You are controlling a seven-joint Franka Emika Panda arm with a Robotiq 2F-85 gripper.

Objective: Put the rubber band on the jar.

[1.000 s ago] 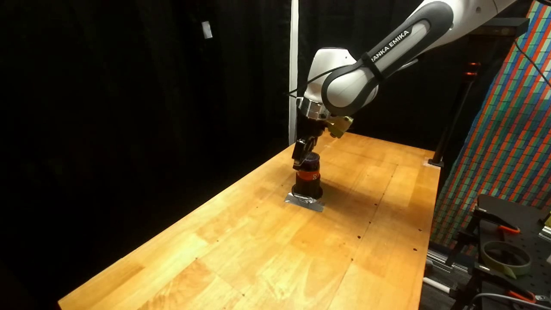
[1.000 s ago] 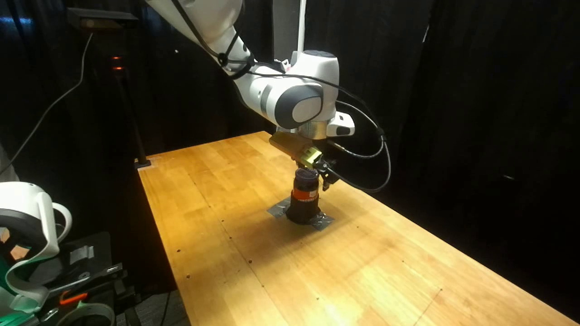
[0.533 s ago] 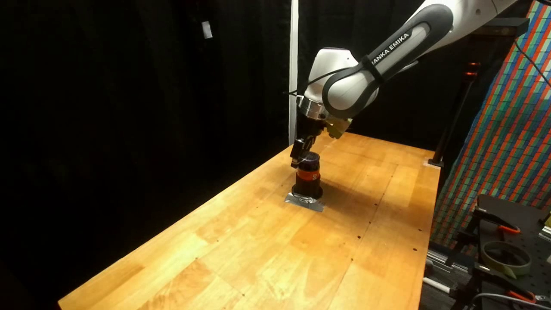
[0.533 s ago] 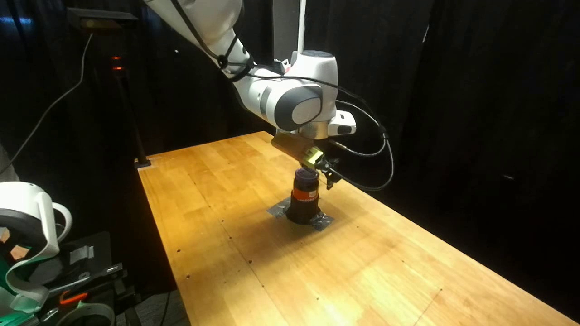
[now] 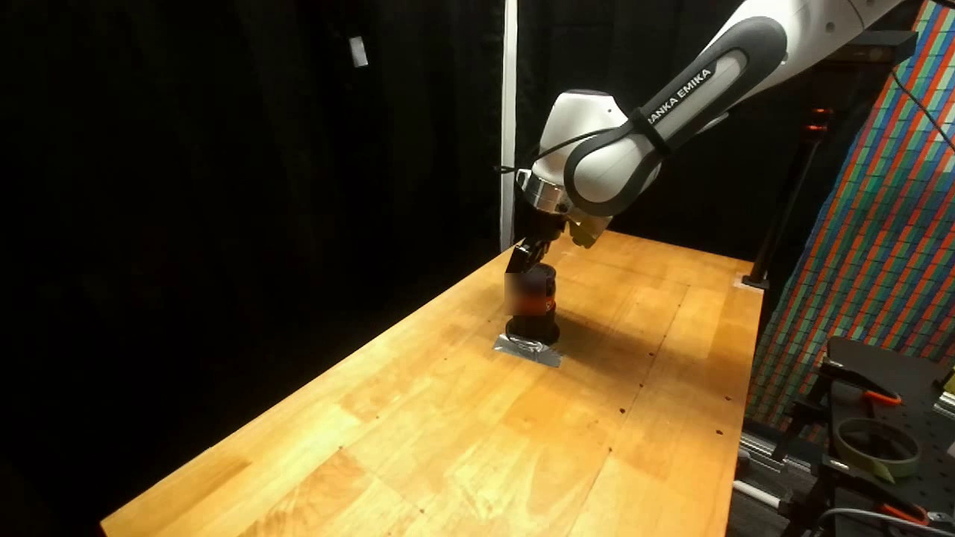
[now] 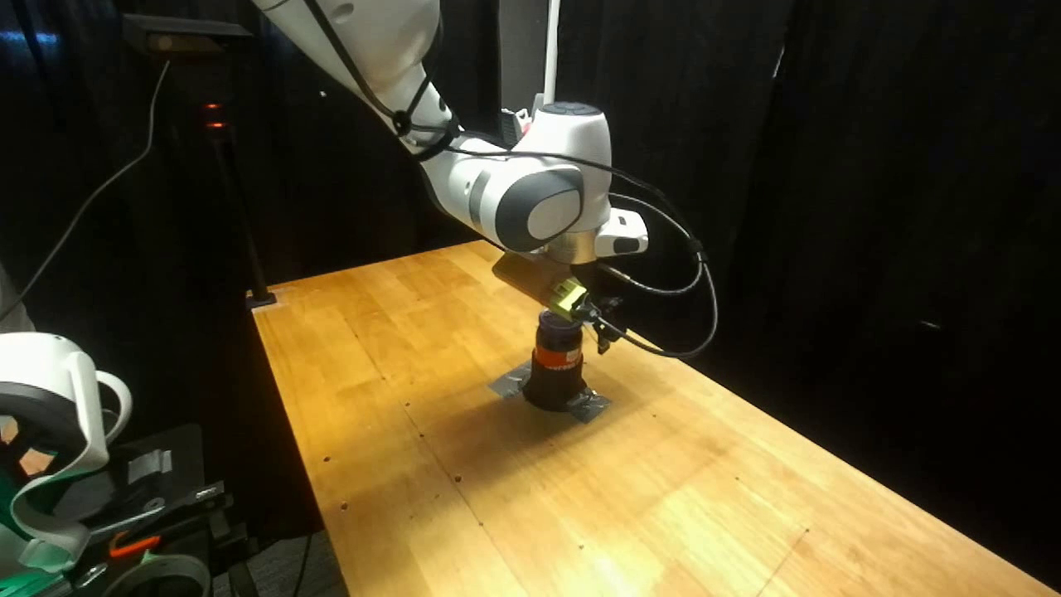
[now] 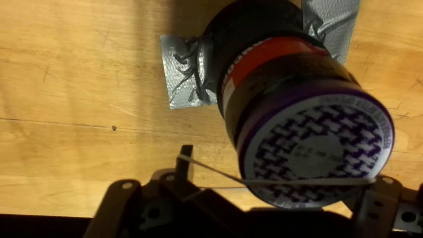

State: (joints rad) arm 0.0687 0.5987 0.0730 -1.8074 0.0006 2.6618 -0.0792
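Observation:
The jar stands upright in both exterior views, dark with an orange-red band [image 6: 558,358] [image 5: 550,287]. In the wrist view its purple-and-white patterned lid [image 7: 315,145] faces the camera. My gripper [image 7: 281,168] is open, its fingers wide apart at either side of the lid's near part; it also shows beside the jar's top in an exterior view [image 6: 603,332]. A thin pale rubber band [image 7: 290,181] is stretched between the two fingers. One strand crosses the lid's face and bends at the lid's left edge. Where the thinner second strand runs past the lid, I cannot tell.
A black holder [image 6: 554,390] surrounds the jar's base, fixed with grey tape [image 6: 589,406] to the wooden table [image 6: 663,497]. A cable loop [image 6: 704,323] hangs from the wrist. A dark pole [image 6: 240,224] stands at the table's far corner. A side cart [image 5: 888,388] holds a tape roll.
The arm and gripper have come down slightly in the last half second, shifting a little towards the jar's top. The jar has not moved. The fingers stay apart.

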